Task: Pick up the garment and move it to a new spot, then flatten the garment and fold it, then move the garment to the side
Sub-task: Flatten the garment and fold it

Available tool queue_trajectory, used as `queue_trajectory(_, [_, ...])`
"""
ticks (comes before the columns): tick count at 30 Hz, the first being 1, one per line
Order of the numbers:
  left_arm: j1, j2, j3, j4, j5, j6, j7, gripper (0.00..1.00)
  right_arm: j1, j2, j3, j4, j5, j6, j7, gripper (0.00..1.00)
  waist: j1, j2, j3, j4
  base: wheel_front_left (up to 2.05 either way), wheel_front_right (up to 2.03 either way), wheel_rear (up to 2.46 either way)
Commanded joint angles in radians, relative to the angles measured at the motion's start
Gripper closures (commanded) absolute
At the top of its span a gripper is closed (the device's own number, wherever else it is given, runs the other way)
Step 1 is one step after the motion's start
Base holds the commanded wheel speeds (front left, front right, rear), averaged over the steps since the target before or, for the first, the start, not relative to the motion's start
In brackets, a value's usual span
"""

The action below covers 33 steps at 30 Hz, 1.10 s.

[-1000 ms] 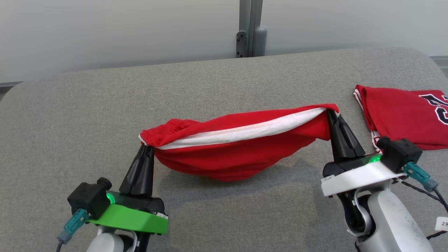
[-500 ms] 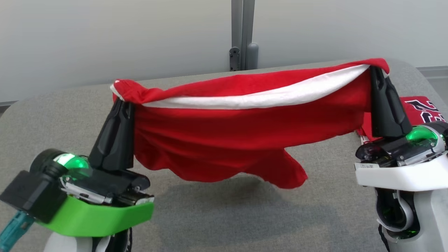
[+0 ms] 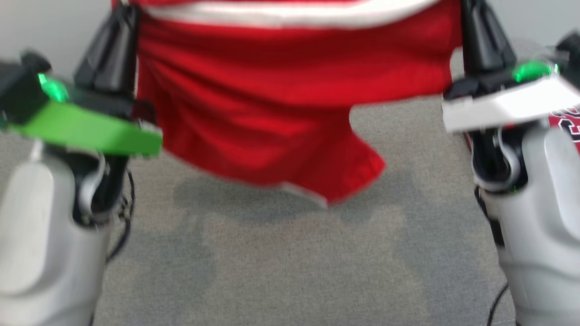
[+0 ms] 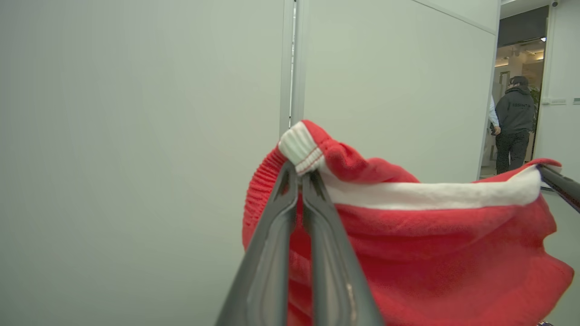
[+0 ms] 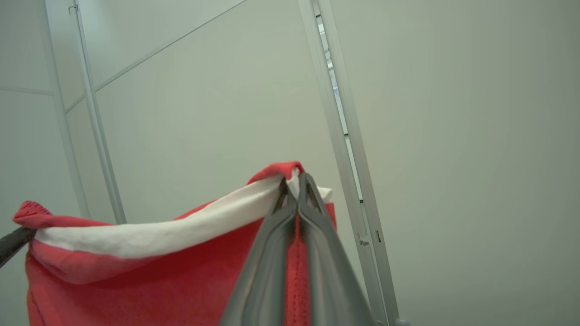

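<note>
A: L gripper (image 4: 295, 174): both dark fingers pinched together on one end of the white ribbed band of the red knit garment (image 3: 272, 99). R gripper (image 5: 297, 181): same, clamped on the other end.
B: Where's the cloth rel. to them?
A: Strung btwn the two, up in the air. Band runs L-R, near taut w/ a slight sag; that's the long axis. The rest hangs below both grippers, twd the grey fabric-covered table top (image 3: 272, 262).
B: Touching the top?
A: Looks not: the shadow sits apart from the hem. Blurry tho, so that's a judgement.
B: Hangs even?
A: No. Lowest corner drops R of ctr, so nearer the R arm; L side of the hem sits higher.
B: Which arm leads the lay-down?
A: Neither's closer, each has its own end. I'd say both go fwd and down together, hem first, band kept L-R.
B: Anything in the way?
A: 2nd red garment w/ black-and-white print (image 3: 566, 122) lies on the top at far R, partly hidden by the R wrist. Keep the R end clear of it.
</note>
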Motion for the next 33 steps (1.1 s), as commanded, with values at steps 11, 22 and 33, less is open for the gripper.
queue_trajectory(11, [-0.444, -0.017, -0.014, 0.430, 0.046, -0.016, -0.122, 1.00, -0.422, 0.056, 0.072, 0.366, -0.094, 0.000, -0.144, 1.00, 0.0000, 0.0000, 0.241, -0.057, 0.00, 0.00, 0.00])
queue_trajectory(22, [-0.220, 0.006, -0.030, 0.608, -0.033, -0.023, -0.268, 1.00, -0.195, 0.070, 0.210, 0.430, -0.009, 0.000, -0.172, 1.00, 0.0000, 0.0000, 0.307, -0.059, 0.00, 0.00, 0.00])
queue_trajectory(33, [0.067, 0.021, -0.031, 0.445, -0.079, -0.023, -0.299, 1.00, 0.078, 0.039, 0.142, 0.228, -0.035, 0.000, -0.173, 1.00, 0.0000, 0.0000, 0.251, -0.027, 0.00, 0.00, 0.00])
